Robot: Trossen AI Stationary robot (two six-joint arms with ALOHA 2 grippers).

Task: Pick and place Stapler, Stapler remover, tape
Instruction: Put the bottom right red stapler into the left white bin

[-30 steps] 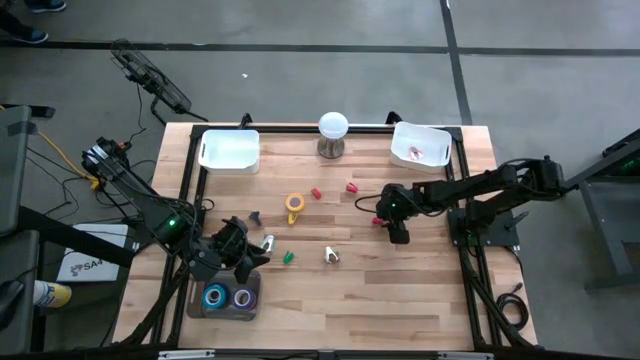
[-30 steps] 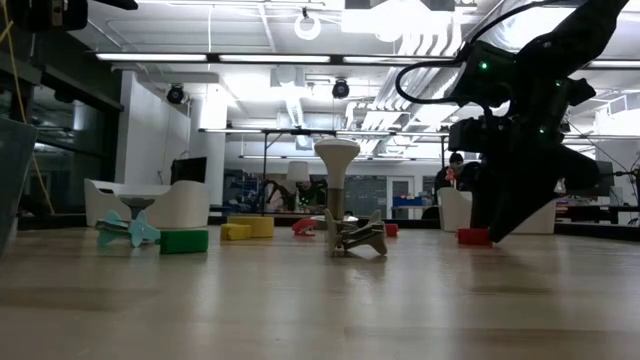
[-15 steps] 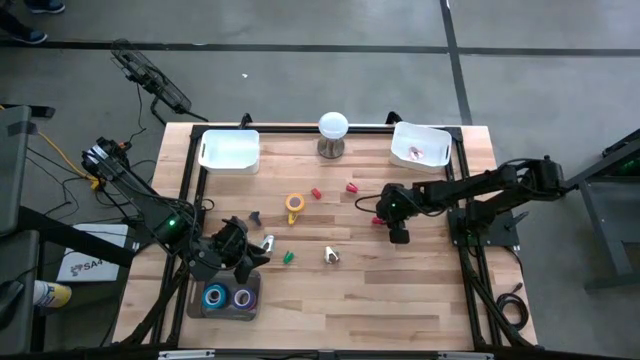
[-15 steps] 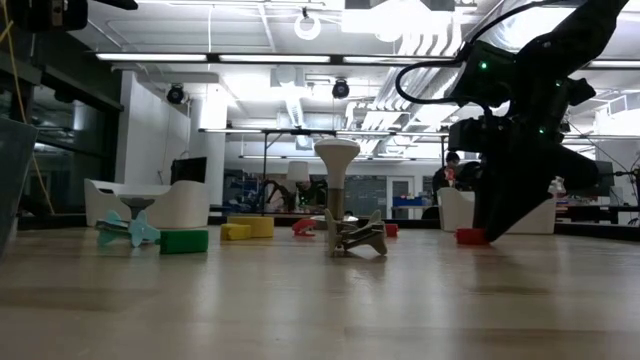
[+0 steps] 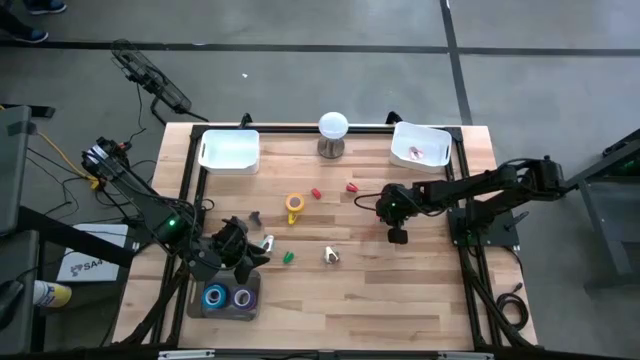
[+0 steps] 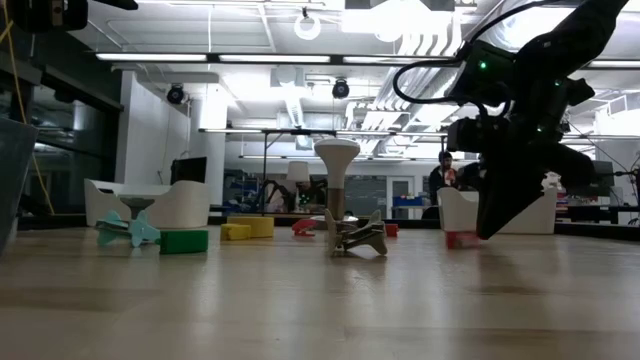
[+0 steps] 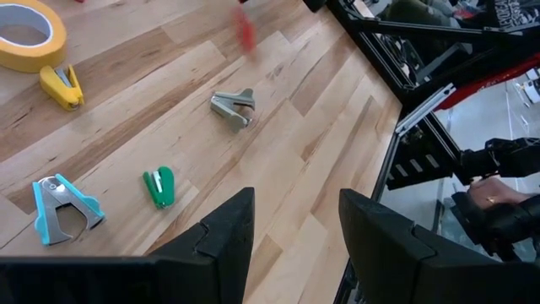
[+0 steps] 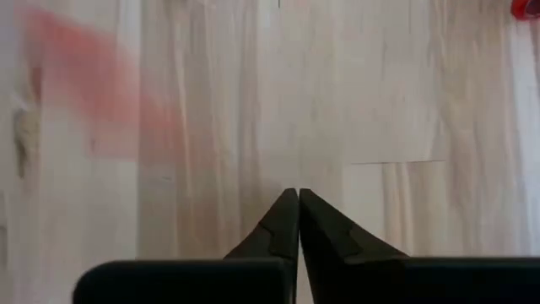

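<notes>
Tape first: a yellow roll [image 5: 294, 203] lies flat near the middle of the table [image 5: 400, 290], with a small yellow stapler [image 7: 61, 86] just beside it, and two more rolls, blue [image 5: 215, 296] and purple [image 5: 243, 297], sit side by side in a dark tray [image 5: 222, 311] at the near left corner. My left gripper [image 7: 291, 236] hangs well above the far edge of that tray with its fingers spread and nothing between them. Ahead of it on the wood lie a teal stapler remover [image 7: 59, 209], a green stapler [image 7: 159, 187] and a grey remover [image 7: 234, 105], all well apart from each other.

My right gripper [image 8: 298, 218] is over the right half of the table, its two fingers pressed tight together on nothing (only bare wood shows past the tips). A red piece [image 6: 462, 239] is moving fast just beside it in the low view; it shows as a red blur in my right wrist view, and I cannot tell exactly what it is. Two other small red items [image 5: 316, 193] [image 5: 352, 186] lie farther left, towards the far side.

Along the far edge stand a white bin [image 5: 229, 150] on the left, a white bin [image 5: 420, 145] on the right, and a white round-topped stand [image 5: 333, 133] between them.
</notes>
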